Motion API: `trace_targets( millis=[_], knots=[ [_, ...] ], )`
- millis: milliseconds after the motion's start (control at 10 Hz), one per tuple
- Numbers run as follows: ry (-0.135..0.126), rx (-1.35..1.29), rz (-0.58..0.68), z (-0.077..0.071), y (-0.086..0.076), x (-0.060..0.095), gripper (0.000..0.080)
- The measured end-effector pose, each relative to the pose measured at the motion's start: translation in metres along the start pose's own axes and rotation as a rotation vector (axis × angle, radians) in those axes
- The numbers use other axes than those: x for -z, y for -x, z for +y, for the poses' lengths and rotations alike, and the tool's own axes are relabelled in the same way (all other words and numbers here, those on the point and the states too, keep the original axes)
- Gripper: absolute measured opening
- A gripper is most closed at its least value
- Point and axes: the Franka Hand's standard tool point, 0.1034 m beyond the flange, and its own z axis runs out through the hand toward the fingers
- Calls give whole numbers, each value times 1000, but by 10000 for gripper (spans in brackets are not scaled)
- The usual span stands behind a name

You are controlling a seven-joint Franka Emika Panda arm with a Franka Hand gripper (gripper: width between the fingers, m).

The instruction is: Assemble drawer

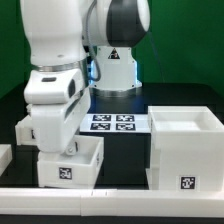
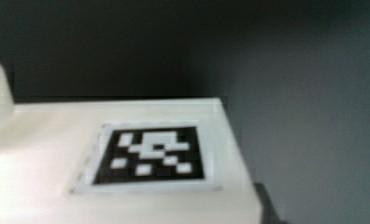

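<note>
The large cube-shaped casing (image 1: 184, 148) stands at the exterior view's right, hollow side up, with a tag on its front. A smaller white tray box (image 1: 72, 166) sits at the front left with a tag on its front wall. My gripper (image 1: 57, 146) hangs straight down over this tray box's left part. One fingertip shows inside the box, just below the hand. The wrist view's lower left is filled by a white part face (image 2: 49, 150) bearing a square tag (image 2: 155, 155), seen very close. No fingers show clearly there.
The marker board (image 1: 112, 122) lies mid-table before the robot base (image 1: 115, 72). Another white part (image 1: 22, 128) sits just left of the hand, and one more (image 1: 4, 156) at the left edge. A white ledge (image 1: 120, 202) runs along the front.
</note>
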Motion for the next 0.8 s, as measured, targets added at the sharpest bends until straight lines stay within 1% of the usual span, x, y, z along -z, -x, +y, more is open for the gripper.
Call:
trace_targets(
  millis=[100, 200, 300, 500, 600, 800],
  knots=[
    [4, 50, -3, 0, -7, -1, 39],
    [7, 90, -5, -9, -2, -5, 39],
    [-1, 64, -4, -12, 0, -6, 39],
    [-2, 61, -5, -12, 0, -7, 39],
    [7, 59, -9, -8, -6, -4, 39],
    [9, 95, -8, -5, -29, -5, 39]
  ],
)
